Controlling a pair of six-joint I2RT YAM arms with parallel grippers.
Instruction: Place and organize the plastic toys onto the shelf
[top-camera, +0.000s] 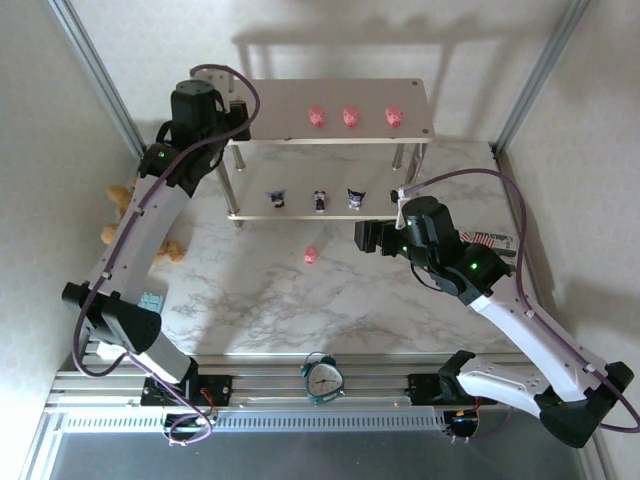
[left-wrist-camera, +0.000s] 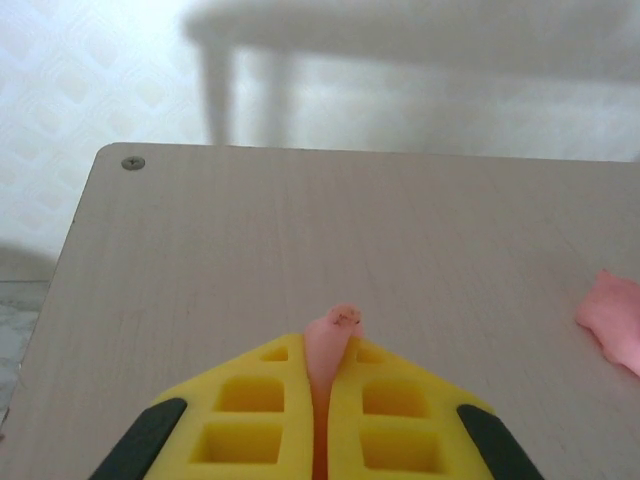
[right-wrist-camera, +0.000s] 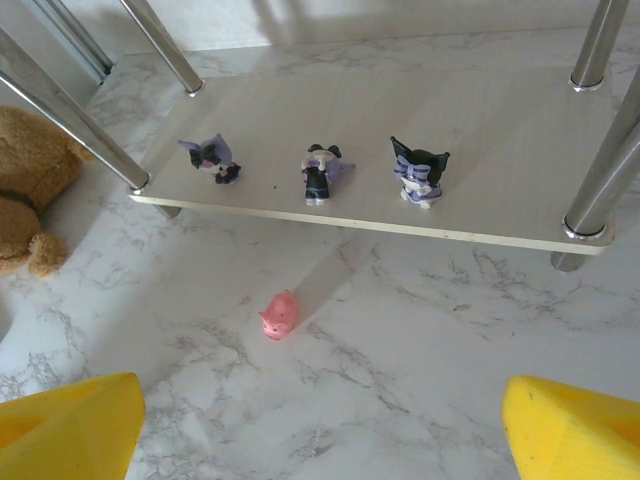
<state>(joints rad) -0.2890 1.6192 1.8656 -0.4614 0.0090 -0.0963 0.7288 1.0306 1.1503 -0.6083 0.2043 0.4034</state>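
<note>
My left hand (left-wrist-camera: 330, 385) is clamped on a pink pig (left-wrist-camera: 334, 338), just its tip poking out of the grip, over the left end of the top board of the shelf (top-camera: 285, 112). Three other pigs (top-camera: 351, 116) stand in a row further right on that board, and three purple-and-white figurines (top-camera: 320, 200) line the lower board. My right hand (right-wrist-camera: 320, 430) hangs spread apart above the tabletop (right-wrist-camera: 420, 330), where the last pig (right-wrist-camera: 279, 314) lies just in front of the shelf. I judge these toys light, soft and smooth, and rounded enough to squirt out of a pinch. I would take that one across the widest part of its body, low down.
</note>
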